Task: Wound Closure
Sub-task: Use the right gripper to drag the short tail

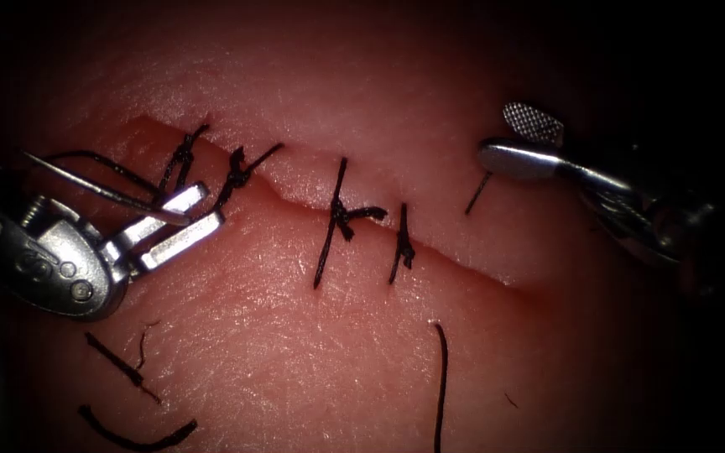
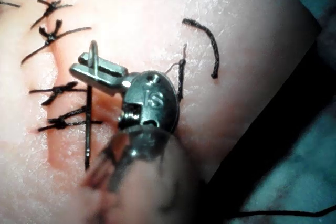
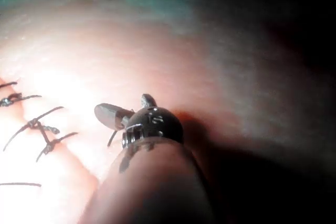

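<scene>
At the left edge of the endoscope frame my left hand [image 1: 185, 220] comes in, a rounded steel head with two flat, bright jaws closed on the needle [image 1: 102, 189]. The grip falls near one end of the needle's curve; the rest runs out as a thin, shiny arc toward the upper left, clear of the tissue [image 1: 295, 335] and not in it. A dark thread [image 1: 98, 159] loops above the needle.

The tissue is pale pink, glossy and finely grained. The cut [image 1: 455, 252] crosses it as a slanting line from upper left down to the right. Four black knotted stitches [image 1: 333, 220] cross the cut, their stiff ends sticking up. Loose cut ends of thread [image 1: 132, 438] lie curled at the lower left, and another strand [image 1: 441, 386] runs down at lower centre.

At the upper right my right hand [image 1: 518, 141] stands with jaws apart, one cross-hatched face turned up, one smooth and rounded, holding nothing. A short thread stub [image 1: 477, 193] stands in the tissue just below it, above the cut.
</scene>
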Motion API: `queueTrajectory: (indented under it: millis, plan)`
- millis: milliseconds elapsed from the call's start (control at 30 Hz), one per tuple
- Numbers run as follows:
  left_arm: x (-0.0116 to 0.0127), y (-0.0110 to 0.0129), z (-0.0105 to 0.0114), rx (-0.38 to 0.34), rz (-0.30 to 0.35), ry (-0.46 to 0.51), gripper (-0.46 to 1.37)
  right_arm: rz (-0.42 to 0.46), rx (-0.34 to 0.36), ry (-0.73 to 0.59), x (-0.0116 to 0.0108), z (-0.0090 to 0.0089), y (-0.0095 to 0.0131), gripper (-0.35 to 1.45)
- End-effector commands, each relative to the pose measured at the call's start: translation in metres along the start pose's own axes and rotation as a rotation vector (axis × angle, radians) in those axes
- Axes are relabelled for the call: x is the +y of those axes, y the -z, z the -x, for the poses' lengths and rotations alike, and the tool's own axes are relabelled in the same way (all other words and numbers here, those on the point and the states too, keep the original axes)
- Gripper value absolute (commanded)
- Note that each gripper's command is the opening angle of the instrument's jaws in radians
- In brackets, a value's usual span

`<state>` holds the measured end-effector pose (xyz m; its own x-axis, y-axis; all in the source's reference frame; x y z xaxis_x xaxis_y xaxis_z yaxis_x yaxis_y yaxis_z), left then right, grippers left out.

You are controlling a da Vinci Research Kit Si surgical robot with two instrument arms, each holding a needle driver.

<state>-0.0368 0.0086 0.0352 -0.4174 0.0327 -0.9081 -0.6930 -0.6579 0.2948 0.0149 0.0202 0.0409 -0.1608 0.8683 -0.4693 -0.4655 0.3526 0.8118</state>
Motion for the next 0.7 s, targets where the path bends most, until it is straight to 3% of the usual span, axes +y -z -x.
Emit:
queueTrajectory:
  millis: [33, 433, 700]
  plan:
    - [0.0000, 0.0000, 0.0000, 0.000, 0.009, 0.000, -0.35, -0.007, 0.001, 0.004, 0.0000, 0.0001, 0.0000, 1.18]
    - [0.0002, 0.0003, 0.0001, 0.000, 0.011, -0.002, -0.35, -0.005, 0.007, -0.012, -0.0002, 0.0013, -0.0002, 1.24]
    - [0.0000, 0.0005, 0.0001, 0.001, 0.016, -0.002, -0.35, -0.038, -0.011, -0.029, -0.0003, 0.0021, -0.0004, 1.09]
